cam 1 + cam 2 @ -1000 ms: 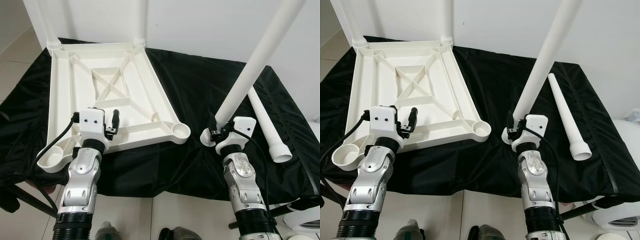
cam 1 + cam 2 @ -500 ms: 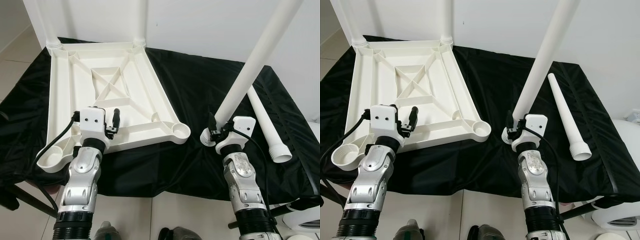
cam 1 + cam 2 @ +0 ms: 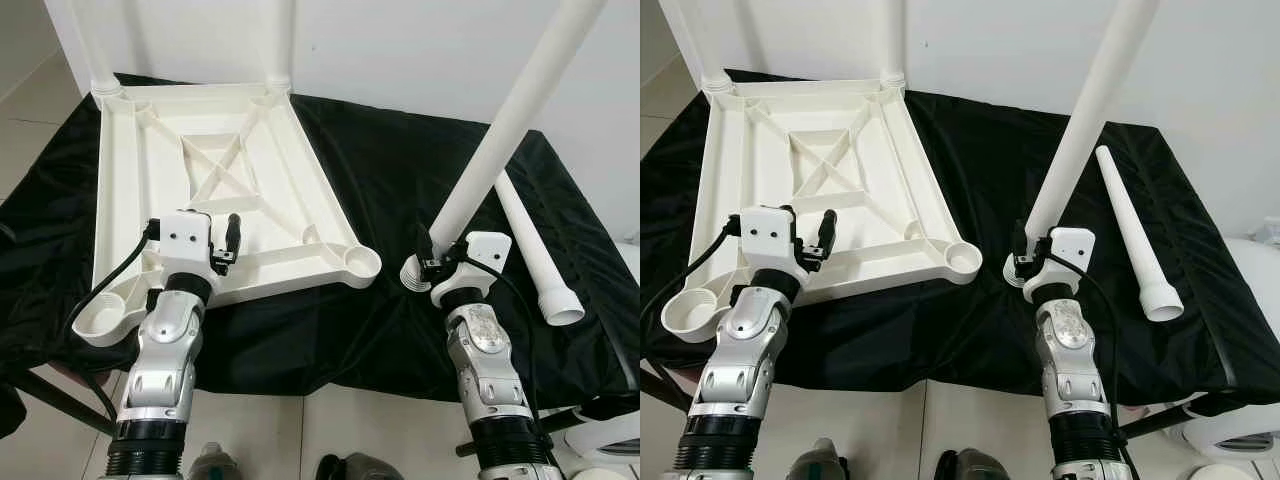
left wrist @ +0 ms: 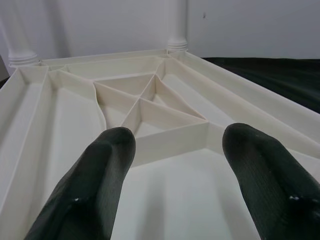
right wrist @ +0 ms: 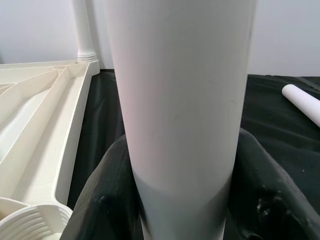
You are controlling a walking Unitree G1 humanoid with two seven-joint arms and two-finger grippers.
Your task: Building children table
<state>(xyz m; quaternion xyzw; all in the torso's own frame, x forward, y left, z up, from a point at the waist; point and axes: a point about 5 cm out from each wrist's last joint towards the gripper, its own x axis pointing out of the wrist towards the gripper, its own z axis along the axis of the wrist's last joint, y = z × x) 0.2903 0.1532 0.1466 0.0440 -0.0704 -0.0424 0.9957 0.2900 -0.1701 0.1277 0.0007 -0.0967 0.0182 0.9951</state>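
Note:
The white plastic table top (image 3: pixel 322 196) lies upside down on a black cloth, ribs facing up. Two white legs (image 3: pixel 280 45) (image 3: pixel 96 50) stand in its far corner sockets. The near right socket (image 3: pixel 360 262) and near left socket (image 3: pixel 100 318) hold nothing. My left gripper (image 3: pixel 226 244) is open, hovering over the near rim of the top with its fingers (image 4: pixel 107 150) pointing along the ribs. My right gripper (image 3: pixel 431 263) is shut on a third white leg (image 3: pixel 510 120). That leg tilts up to the right, and its threaded end is just above the cloth beside the near right socket.
A fourth white leg (image 3: pixel 530 245) lies loose on the black cloth (image 3: pixel 400 170) at the right. A white wall (image 3: pixel 420 50) rises close behind. The cloth's front edge is just under both wrists, with tiled floor below and a white object (image 3: pixel 615 440) at the lower right.
My left gripper has edged slightly forward over the table top. The right gripper and the leg it holds have stayed in place.

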